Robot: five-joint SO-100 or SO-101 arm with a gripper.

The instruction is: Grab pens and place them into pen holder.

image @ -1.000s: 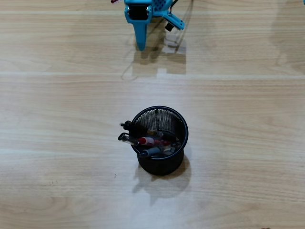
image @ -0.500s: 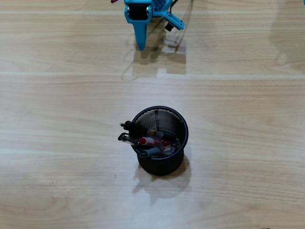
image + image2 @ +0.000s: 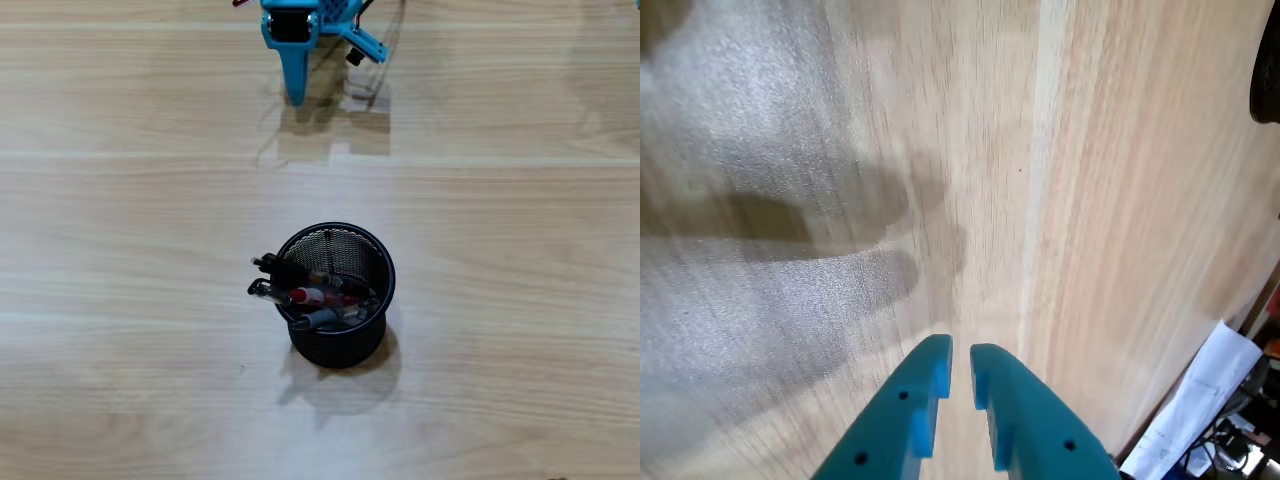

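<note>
Nothing has moved in the last second. The pens (image 3: 312,296) all sit in the black pen holder (image 3: 337,345) in the middle of the surface (image 3: 120,230). The blue end effector (image 3: 960,378) waits far back, nearly closed and holding nothing. No pens lie loose, so the job looks done.

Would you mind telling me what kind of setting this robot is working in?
Probably an office or hobby desk: a light wood-grain tabletop, a black mesh pen holder with pens in it, and loose papers past the table's edge.
</note>
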